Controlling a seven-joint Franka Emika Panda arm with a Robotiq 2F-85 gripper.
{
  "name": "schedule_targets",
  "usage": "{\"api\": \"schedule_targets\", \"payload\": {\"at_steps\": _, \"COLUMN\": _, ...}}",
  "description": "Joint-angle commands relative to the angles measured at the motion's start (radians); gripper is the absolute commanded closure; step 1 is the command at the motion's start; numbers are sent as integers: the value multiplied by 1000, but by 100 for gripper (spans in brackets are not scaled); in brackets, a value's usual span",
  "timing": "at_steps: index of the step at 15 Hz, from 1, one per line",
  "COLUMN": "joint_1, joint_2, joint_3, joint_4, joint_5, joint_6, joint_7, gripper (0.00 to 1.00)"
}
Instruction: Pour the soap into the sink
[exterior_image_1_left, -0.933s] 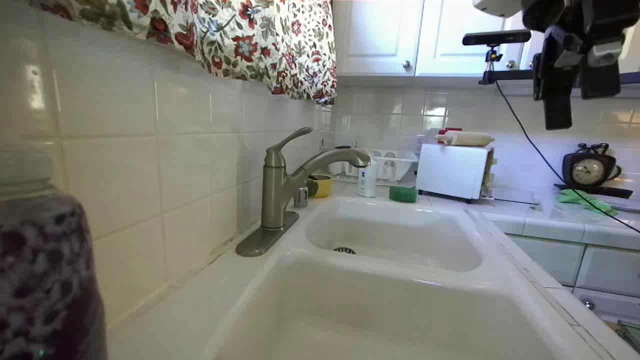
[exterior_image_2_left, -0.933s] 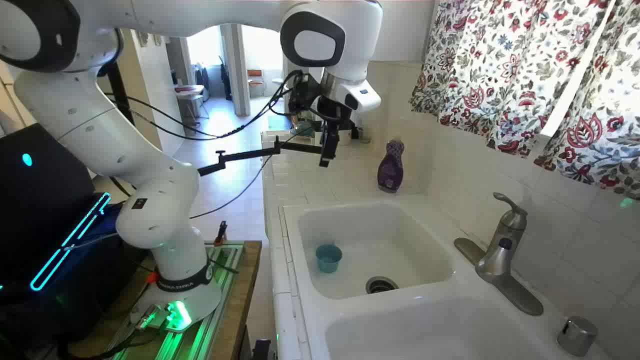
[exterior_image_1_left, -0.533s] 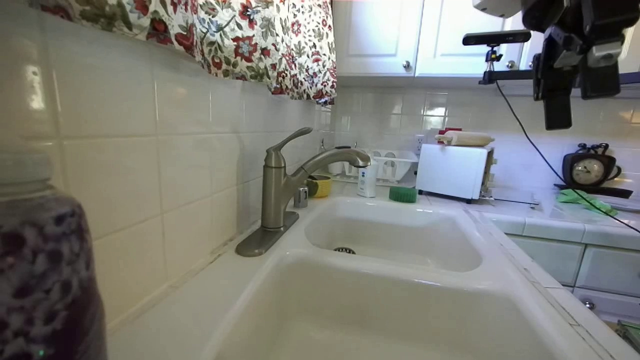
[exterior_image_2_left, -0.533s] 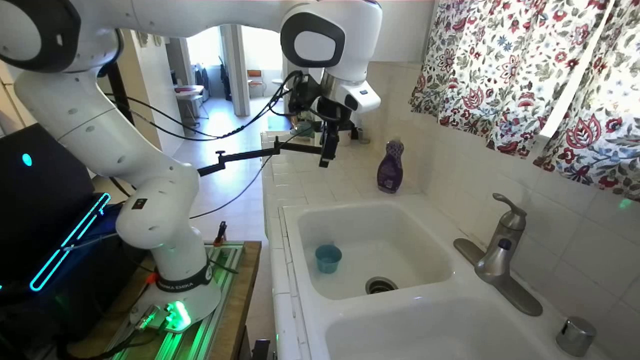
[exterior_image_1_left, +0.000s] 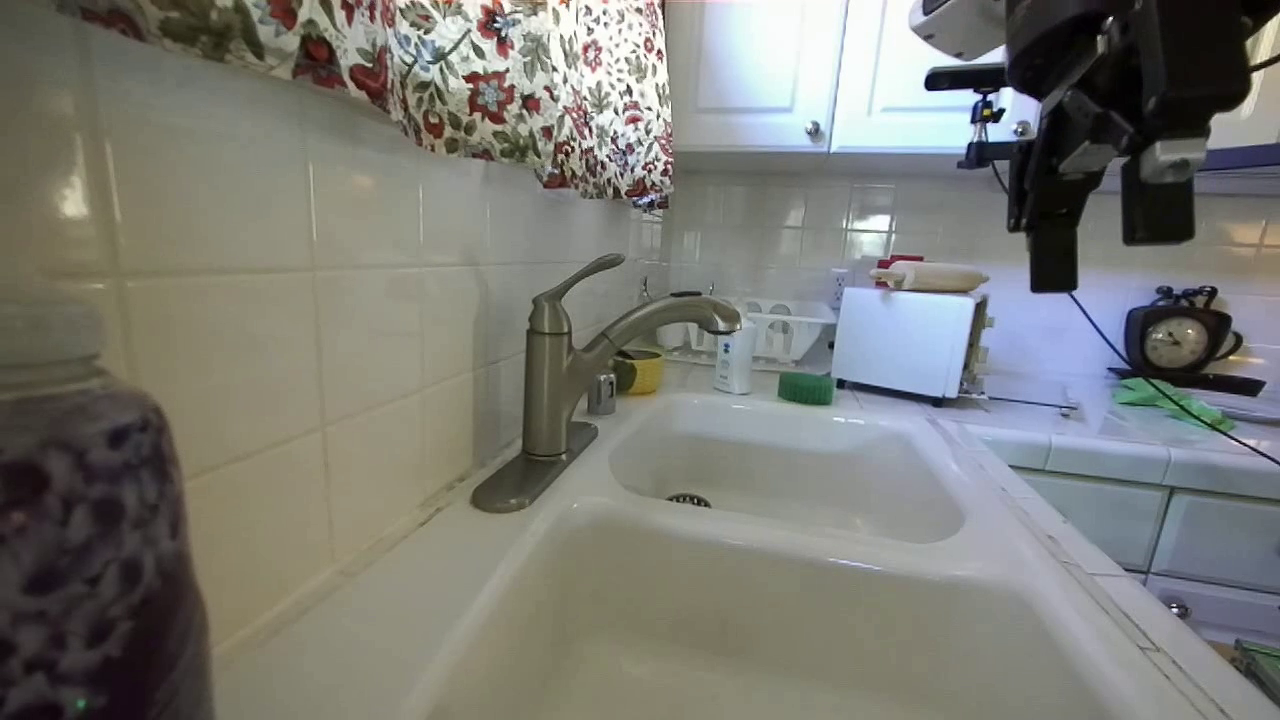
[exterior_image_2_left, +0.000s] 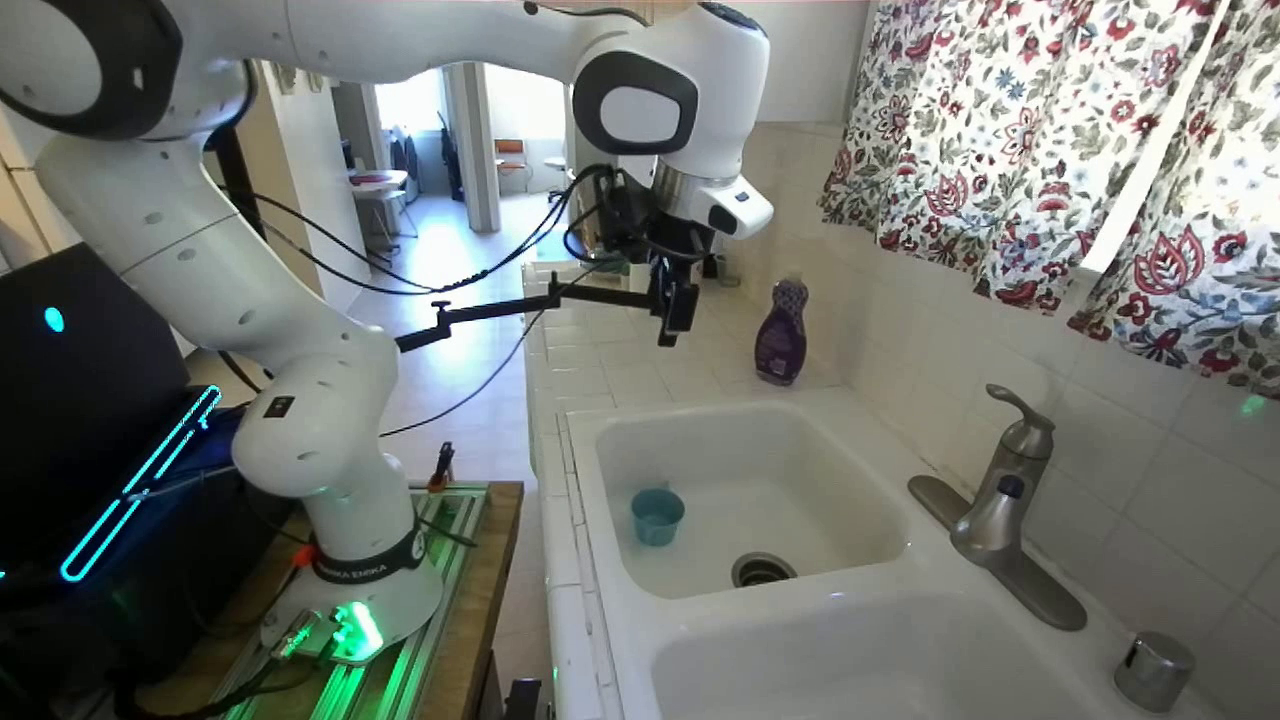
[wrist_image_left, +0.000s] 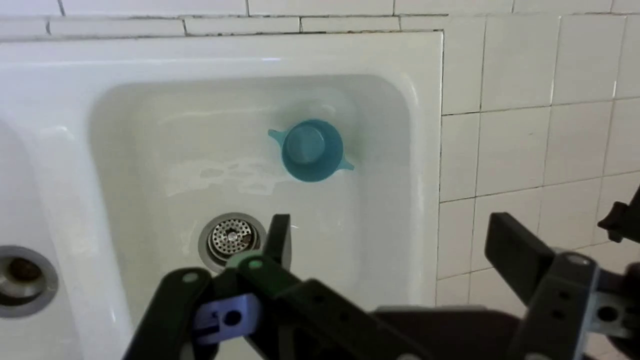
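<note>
Cup (exterior_image_2_left: 657, 517) in sink (exterior_image_2_left: 780, 480), near drain (exterior_image_2_left: 763, 570), soap (exterior_image_2_left: 780, 335) on counter (exterior_image_2_left: 620, 370) — just beside sink

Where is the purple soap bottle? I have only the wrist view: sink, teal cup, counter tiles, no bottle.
Observer: In an exterior view the purple soap bottle stands on the tiled counter, just past the sink, near the wall.
Operator: Are my jaws touching it?
Observer: No; in an exterior view the tiled counter shows between jaws and bottle.
Operator: Anything else tall to dodge?
Observer: Possibly the single-lever faucet, along the sink's wall side in both exterior views.
</note>
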Motion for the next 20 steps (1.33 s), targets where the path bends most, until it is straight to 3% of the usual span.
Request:
{"api": "schedule_targets", "payload": {"at_steps": 1, "joint_1": 30, "joint_2": 49, "joint_3": 12, "joint_4": -24, "joint_5": 17, "joint_6": 106, "joint_7": -129, "gripper": 0}}
{"api": "schedule_targets", "payload": {"at_steps": 10, "joint_1": 108, "joint_2": 139, "joint_3": -1, "joint_4": -63, "joint_5": 191, "joint_6": 409, "joint_7": -355, "gripper": 0}}
{"api": "schedule_targets", "payload": {"at_steps": 11, "joint_1": 91, "joint_2": 123, "joint_3": 10, "joint_4": -52, "joint_5": 129, "joint_6": 343, "joint_7": -311, "gripper": 0}}
{"api": "schedule_targets", "payload": {"at_steps": 20, "joint_1": 117, "joint_2": 171, "joint_3": 15, "joint_4": -54, "joint_5": 192, "joint_6": 435, "joint_7": -360, "gripper": 0}}
